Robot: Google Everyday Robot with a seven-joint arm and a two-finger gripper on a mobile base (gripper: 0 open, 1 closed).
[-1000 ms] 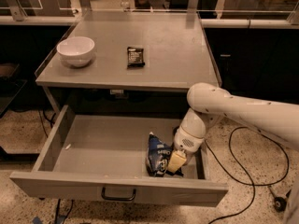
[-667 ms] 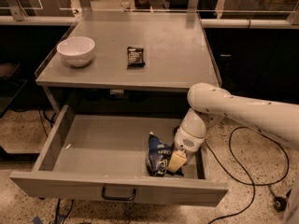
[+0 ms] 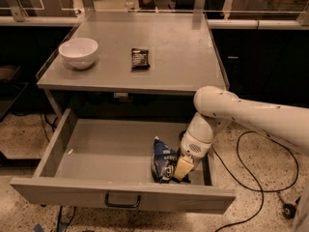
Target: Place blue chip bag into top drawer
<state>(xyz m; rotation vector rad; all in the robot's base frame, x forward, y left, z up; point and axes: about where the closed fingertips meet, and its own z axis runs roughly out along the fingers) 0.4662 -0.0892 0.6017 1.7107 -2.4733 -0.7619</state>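
The top drawer (image 3: 120,197) is pulled wide open below the grey table, its dark pull handle at the centre of the front panel. The blue chip bag (image 3: 163,160) stands upright inside the drawer at its right front, with white lettering showing. My gripper (image 3: 181,168) reaches down into the drawer from the white arm on the right and sits right against the bag's right side, with a tan finger pad touching it.
A white bowl (image 3: 78,52) sits at the table's (image 3: 183,52) left. A small black wrapped bar (image 3: 140,59) lies near the table's middle. Black cables (image 3: 251,178) trail on the speckled floor at the right.
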